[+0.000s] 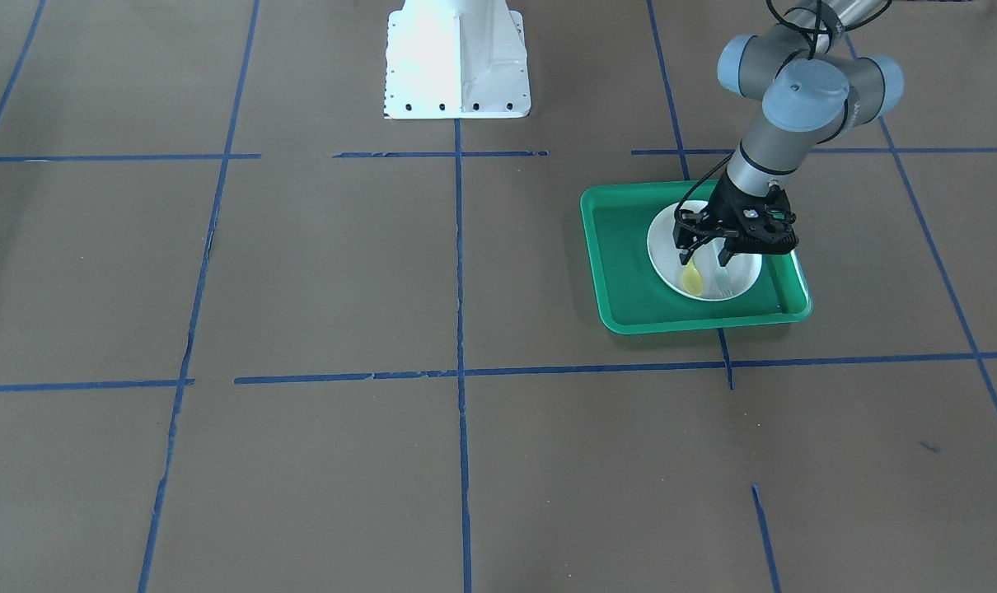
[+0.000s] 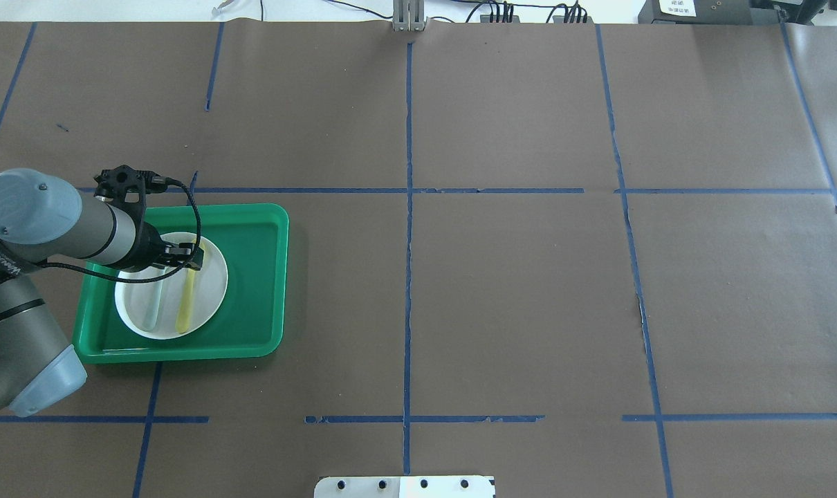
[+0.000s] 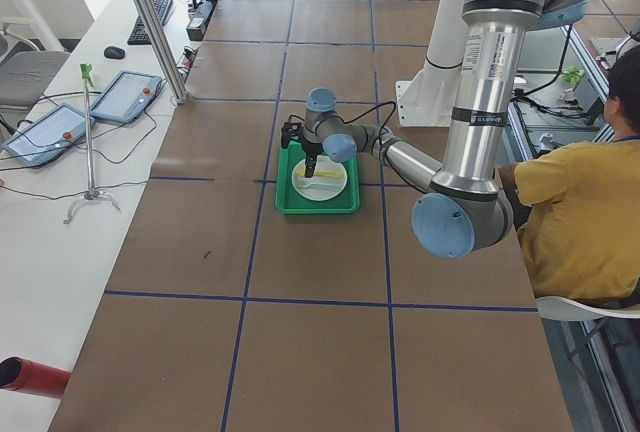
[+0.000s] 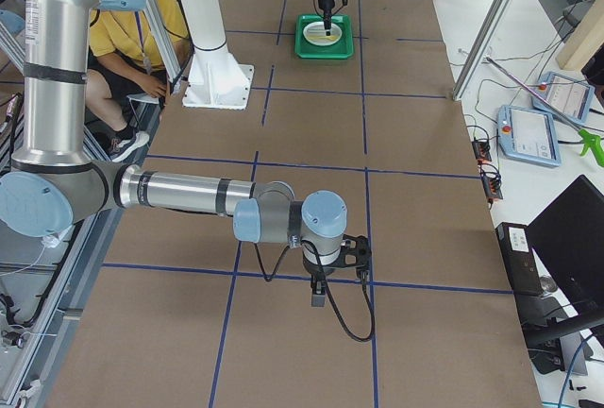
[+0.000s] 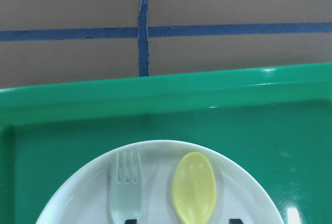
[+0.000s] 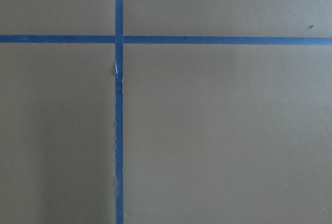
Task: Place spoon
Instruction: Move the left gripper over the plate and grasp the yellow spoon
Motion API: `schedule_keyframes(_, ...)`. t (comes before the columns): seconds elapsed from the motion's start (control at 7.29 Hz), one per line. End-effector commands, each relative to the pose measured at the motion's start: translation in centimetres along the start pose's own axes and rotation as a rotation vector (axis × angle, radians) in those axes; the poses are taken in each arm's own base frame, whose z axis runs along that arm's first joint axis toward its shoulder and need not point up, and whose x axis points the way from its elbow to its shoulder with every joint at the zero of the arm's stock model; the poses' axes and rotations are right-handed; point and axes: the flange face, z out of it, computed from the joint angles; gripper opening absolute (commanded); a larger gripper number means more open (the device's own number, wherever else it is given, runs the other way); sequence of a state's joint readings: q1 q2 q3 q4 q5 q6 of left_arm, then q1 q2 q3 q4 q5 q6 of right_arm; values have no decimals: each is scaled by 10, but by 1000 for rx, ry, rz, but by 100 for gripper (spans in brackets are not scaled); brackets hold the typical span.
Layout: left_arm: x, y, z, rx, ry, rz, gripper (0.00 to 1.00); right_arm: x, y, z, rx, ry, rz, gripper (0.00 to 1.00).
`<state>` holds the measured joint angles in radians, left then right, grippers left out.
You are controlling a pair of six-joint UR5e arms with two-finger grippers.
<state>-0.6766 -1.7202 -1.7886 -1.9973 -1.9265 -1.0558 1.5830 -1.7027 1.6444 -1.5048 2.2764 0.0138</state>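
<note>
The yellow spoon lies on the white plate beside a pale grey fork; the plate sits in the green tray. In the overhead view the spoon lies right of the fork. My left gripper hovers low over the plate, open, its fingertips on either side of the spoon's handle. My right gripper hangs over bare table far from the tray; I cannot tell if it is open or shut.
The green tray sits on brown paper marked with blue tape lines. The robot's white base stands at the table's middle edge. A seated person in yellow is beside the table.
</note>
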Motion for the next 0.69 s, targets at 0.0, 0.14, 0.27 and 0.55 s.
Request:
schedule_keyframes(0.0,4,7,11,-23,-6,8,55,0,0,0,0,0,0,100)
schedule_keyframes(0.14,4,9,13,-30,-5,9,55,0,0,0,0,0,0,100)
schedule_keyframes(0.27,6,11,15,-35,-5,12,55,0,0,0,0,0,0,100)
schedule_keyframes(0.55,6,12,16,-38,-8,13,41,0,0,0,0,0,0,100)
